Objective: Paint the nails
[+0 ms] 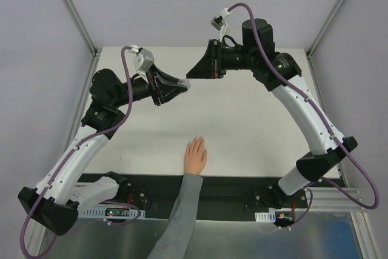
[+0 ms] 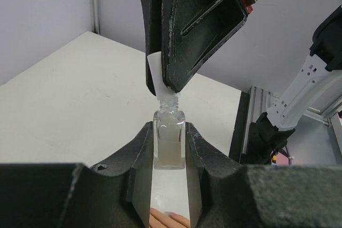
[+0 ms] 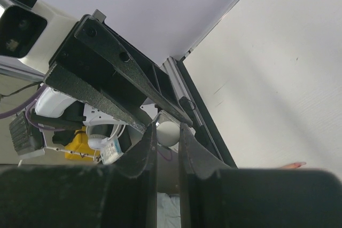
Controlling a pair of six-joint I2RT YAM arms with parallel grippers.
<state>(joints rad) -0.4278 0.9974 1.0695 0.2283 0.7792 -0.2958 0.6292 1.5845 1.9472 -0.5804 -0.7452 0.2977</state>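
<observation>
Low in the middle of the top view, just above the dark base rail (image 1: 236, 189), the pale hand (image 1: 195, 157) lay flat on the white table (image 1: 260, 119). Its fingers were together and pointing up the frame, with the grey sleeve (image 1: 182, 210) trailing off the bottom edge. Both arms came in from the sides and their tips met upper centre, well apart from the hand.

The left gripper (image 1: 182, 85) was clamped on the little clear bottle (image 2: 169, 137), squeezing its flat sides low down and holding it on its side. The right gripper (image 1: 191, 73) was pinched on the white cap (image 3: 169, 132) right over the bottle neck. Threads showed under the cap, so I'd guess it was loose or already free, but I couldn't tell for sure. The nails (image 1: 196, 141) were tiny specks at the fingertips, barely readable from above.

My take: nothing on the nails to grab. The hand's soft and could shift, so they'd want a feather-light stroke, no pressing. The glass bottle looked small and slick with liquid inside, so it's best turned upright. The cap's the bit to hold for the actual painting, I'd guess.

There was plenty of bare table left, right and above the hand. The rail sat just beside the wrist, so I'd come in from the top of the frame.
</observation>
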